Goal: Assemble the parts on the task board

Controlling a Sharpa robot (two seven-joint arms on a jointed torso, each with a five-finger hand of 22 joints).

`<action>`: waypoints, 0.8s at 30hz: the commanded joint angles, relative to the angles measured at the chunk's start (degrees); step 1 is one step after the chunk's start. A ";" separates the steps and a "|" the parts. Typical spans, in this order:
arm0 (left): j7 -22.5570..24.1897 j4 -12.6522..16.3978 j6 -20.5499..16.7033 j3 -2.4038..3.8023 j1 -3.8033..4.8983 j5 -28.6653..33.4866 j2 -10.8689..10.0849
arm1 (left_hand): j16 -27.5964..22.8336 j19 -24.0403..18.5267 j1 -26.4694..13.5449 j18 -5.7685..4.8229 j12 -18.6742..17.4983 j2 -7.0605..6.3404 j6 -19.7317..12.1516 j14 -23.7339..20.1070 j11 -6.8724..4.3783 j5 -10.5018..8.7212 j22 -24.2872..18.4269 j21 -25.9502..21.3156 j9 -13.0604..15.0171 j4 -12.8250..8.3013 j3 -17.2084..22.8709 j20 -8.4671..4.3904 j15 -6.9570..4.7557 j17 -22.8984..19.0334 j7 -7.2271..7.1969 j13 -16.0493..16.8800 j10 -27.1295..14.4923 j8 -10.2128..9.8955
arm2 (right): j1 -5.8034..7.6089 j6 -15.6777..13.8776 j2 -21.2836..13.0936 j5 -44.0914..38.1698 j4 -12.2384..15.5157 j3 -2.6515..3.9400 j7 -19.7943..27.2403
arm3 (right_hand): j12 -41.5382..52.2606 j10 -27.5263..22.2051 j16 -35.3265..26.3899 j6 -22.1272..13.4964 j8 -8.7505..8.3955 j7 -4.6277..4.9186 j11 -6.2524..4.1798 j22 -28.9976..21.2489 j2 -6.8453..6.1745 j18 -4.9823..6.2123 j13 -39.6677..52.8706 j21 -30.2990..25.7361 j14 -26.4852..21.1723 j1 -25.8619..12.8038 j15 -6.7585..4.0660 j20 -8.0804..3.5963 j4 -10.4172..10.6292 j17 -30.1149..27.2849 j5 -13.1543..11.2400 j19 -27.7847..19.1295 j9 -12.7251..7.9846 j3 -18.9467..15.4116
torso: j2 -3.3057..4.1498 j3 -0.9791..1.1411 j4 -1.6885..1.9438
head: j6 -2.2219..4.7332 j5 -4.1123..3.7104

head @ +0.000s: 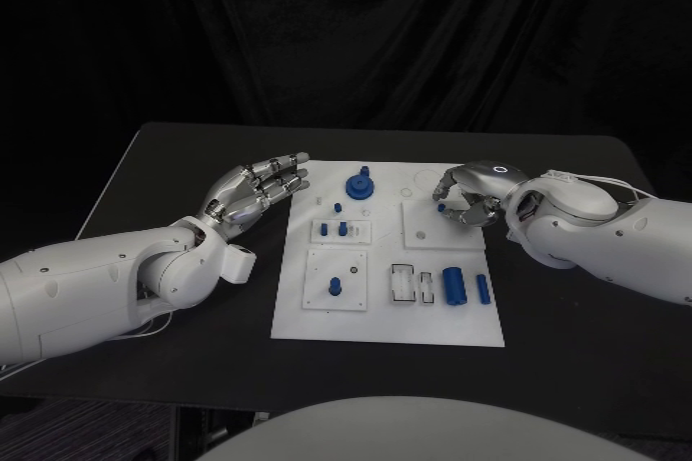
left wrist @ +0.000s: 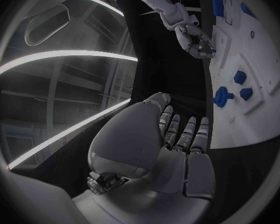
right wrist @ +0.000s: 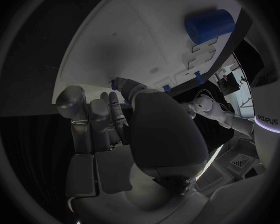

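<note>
Flat white rectangular task board on black table; silver left hand beside it, silver right hand over its far edge.

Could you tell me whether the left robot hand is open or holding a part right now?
Open: the left robot hand hovers beside the task board, fingers extended and holding nothing.

Task board: white rectangular plate lying flat mid-table, carrying raised white sub-plates. You have blue parts spread across it. Round flanged part with a peg stands upright near the far edge. 2 small blue pieces sit on the sub-plate just below it. A small blue knob sits on the near-left sub-plate. A blue cylinder lies on its side at the near right, with a slimmer blue pin just beside it.
</note>
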 commanded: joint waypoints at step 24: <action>9.04 -0.20 1.10 0.05 -0.32 0.30 0.29 | 0.16 0.47 -0.18 -1.06 0.20 0.16 0.07 0.11 0.31 0.43 0.28 0.22 -0.08 -0.03 0.52 -0.04 -0.49 0.04 -0.16 0.08 -0.02 0.18 | -1.56 -1.74 1.59 -0.77 -2.03 0.02 0.73 | 2.05 11.39 0.22 10.21 4.06 -1.96 -2.83 5.95 2.37 -0.86 1.30 1.25 1.32 1.12 -2.37 -2.10 -3.21 1.52 3.24 1.23 5.23 0.27 | -0.04 -0.06 0.00 | 0.00 -0.10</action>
